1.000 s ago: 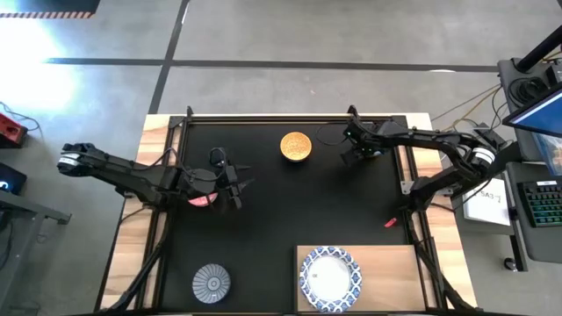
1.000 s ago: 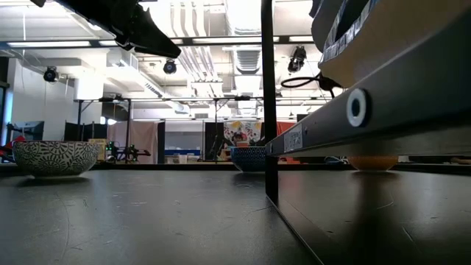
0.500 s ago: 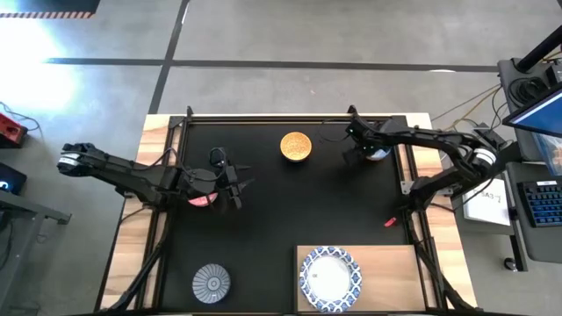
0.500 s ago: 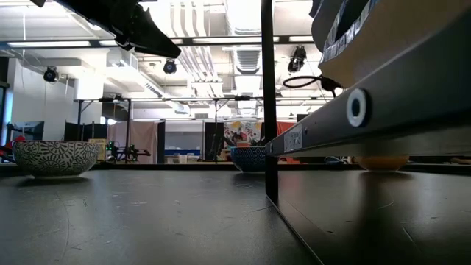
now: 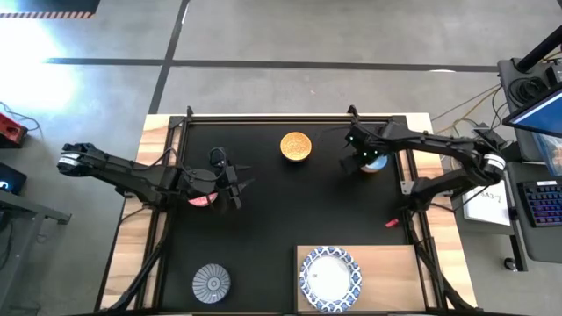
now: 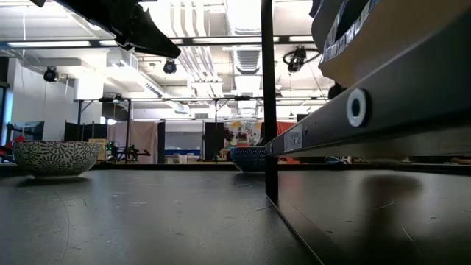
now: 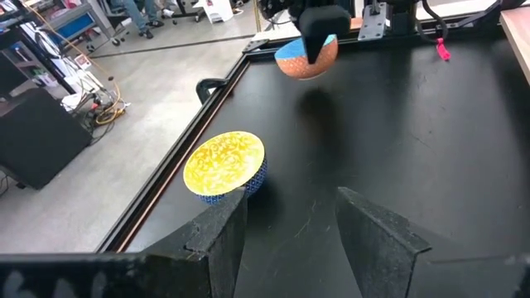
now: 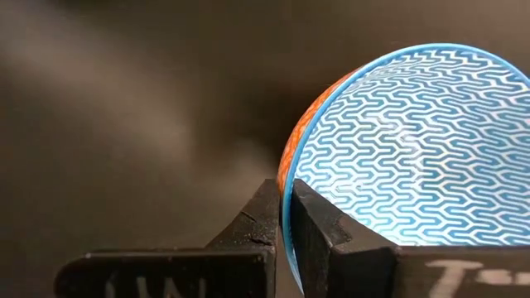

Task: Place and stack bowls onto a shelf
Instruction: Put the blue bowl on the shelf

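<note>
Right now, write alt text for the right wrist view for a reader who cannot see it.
The right gripper is shut on the rim of a blue bowl, one finger inside and one outside. The bowl's inside has a white zigzag pattern on blue, and its outside is orange. The bowl fills much of the frame against the black mat.

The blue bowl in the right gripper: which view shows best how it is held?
The right wrist view: the right gripper pinches the blue bowl by its rim. The high view shows it small, partly hidden. The left wrist view shows it far off, lifted above the mat. The low view does not show it.
</note>
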